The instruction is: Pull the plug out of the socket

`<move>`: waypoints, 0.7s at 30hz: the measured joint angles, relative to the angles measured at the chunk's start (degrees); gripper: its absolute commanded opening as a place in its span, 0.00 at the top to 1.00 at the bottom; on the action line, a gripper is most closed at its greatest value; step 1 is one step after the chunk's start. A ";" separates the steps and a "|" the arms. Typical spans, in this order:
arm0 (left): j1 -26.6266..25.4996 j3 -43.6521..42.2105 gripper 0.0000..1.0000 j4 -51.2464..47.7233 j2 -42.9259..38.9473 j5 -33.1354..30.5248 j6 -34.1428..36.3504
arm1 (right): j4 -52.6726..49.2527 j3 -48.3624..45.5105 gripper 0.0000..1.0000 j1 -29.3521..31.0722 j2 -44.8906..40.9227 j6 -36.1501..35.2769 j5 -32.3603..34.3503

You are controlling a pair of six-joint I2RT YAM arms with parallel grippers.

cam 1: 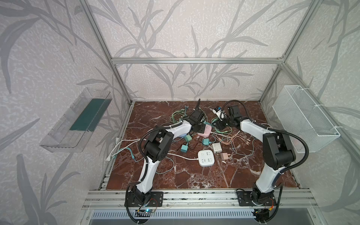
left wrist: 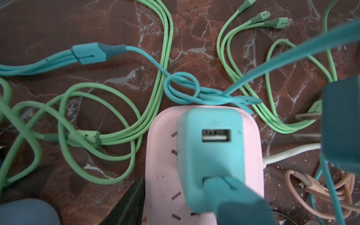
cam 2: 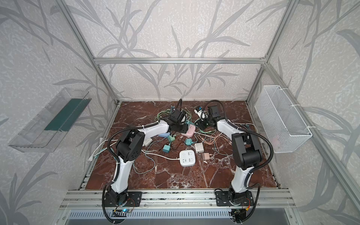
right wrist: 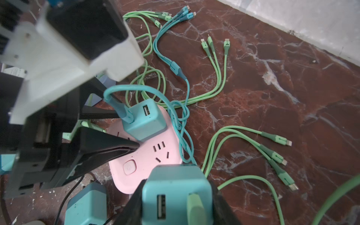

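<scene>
A pink socket (cam 1: 206, 132) (right wrist: 148, 165) lies on the marbled table (cam 1: 175, 175) among cables. A teal plug (left wrist: 210, 152) (right wrist: 144, 118) with a blue cable stands plugged into it. My left gripper (cam 1: 198, 128) is open astride that plug, touching neither side of it. One of its black fingers (right wrist: 116, 146) rests on the socket's top, and another finger (right wrist: 101, 115) reaches behind the plug. My right gripper (right wrist: 176, 194) is shut on a second teal plug (right wrist: 171, 181) with a green cable. This plug hangs clear of the socket, its prongs (left wrist: 307, 116) bare in the air.
A white socket (cam 1: 206, 157) lies nearer the front, with loose teal chargers (cam 1: 184, 149), a white charger (cam 1: 216, 147) and a brownish one (cam 1: 225, 156) around it. Green cables (right wrist: 243, 140) and peach cables (cam 1: 233, 139) sprawl about. A wire basket (cam 1: 303, 116) hangs right, a clear tray (cam 1: 78, 120) left.
</scene>
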 measured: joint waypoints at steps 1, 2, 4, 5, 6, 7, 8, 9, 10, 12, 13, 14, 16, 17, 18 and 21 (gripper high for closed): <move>0.00 -0.15 0.45 0.11 -0.07 0.02 0.00 | 0.15 -0.15 0.81 -0.46 0.00 0.61 0.02; 0.00 -0.20 0.45 0.20 -0.11 0.02 0.00 | 0.22 -0.33 0.81 -0.87 -0.02 1.27 0.09; 0.00 -0.42 0.45 0.44 -0.17 0.04 0.00 | 0.28 -0.76 0.81 -1.51 -0.28 2.36 0.24; 0.00 -0.46 0.45 0.46 -0.22 0.04 -0.02 | 0.22 -0.96 0.81 -1.77 -0.48 2.75 0.28; 0.00 -0.48 0.45 0.48 -0.24 0.04 -0.02 | 0.24 -1.16 0.81 -1.97 -0.66 3.15 0.28; 0.00 -0.52 0.45 0.52 -0.24 0.07 -0.02 | 0.26 -1.36 0.81 -2.25 -0.90 3.67 0.28; 0.00 -0.55 0.45 0.57 -0.24 0.09 -0.02 | 0.28 -1.57 0.81 -2.47 -1.18 4.11 0.31; 0.00 -0.61 0.45 0.63 -0.26 0.11 -0.02 | 0.35 -1.79 0.81 -2.62 -1.38 4.52 0.28; 0.00 -0.79 0.45 0.79 -0.37 0.11 -0.02 | 0.35 -2.01 0.81 -2.73 -1.60 5.07 0.26; 0.00 -0.96 0.45 0.76 -0.52 0.15 -0.02 | 0.42 -2.21 0.81 -3.06 -1.77 5.86 0.26; 0.00 -1.14 0.45 0.87 -0.57 0.17 -0.02 | 0.57 -2.36 0.81 -3.21 -1.79 6.40 0.26; 0.00 -1.25 0.45 0.98 -0.66 0.20 -0.02 | 0.57 -2.49 0.81 -3.34 -1.79 6.97 0.24; 0.00 -1.55 0.45 1.18 -0.79 0.22 -0.04 | 0.48 -2.69 0.81 -3.69 -1.79 7.91 0.22; 0.00 -1.60 0.45 1.16 -0.87 0.22 -0.02 | 0.37 -2.69 0.81 -3.96 -1.79 8.50 0.22; 0.00 -1.60 0.45 1.11 -0.87 0.24 -0.02 | 0.35 -2.69 0.81 -4.24 -1.79 8.98 0.20; 0.00 -1.60 0.45 1.11 -0.90 0.26 -0.02 | 0.07 -2.69 0.81 -5.31 -1.79 10.45 0.15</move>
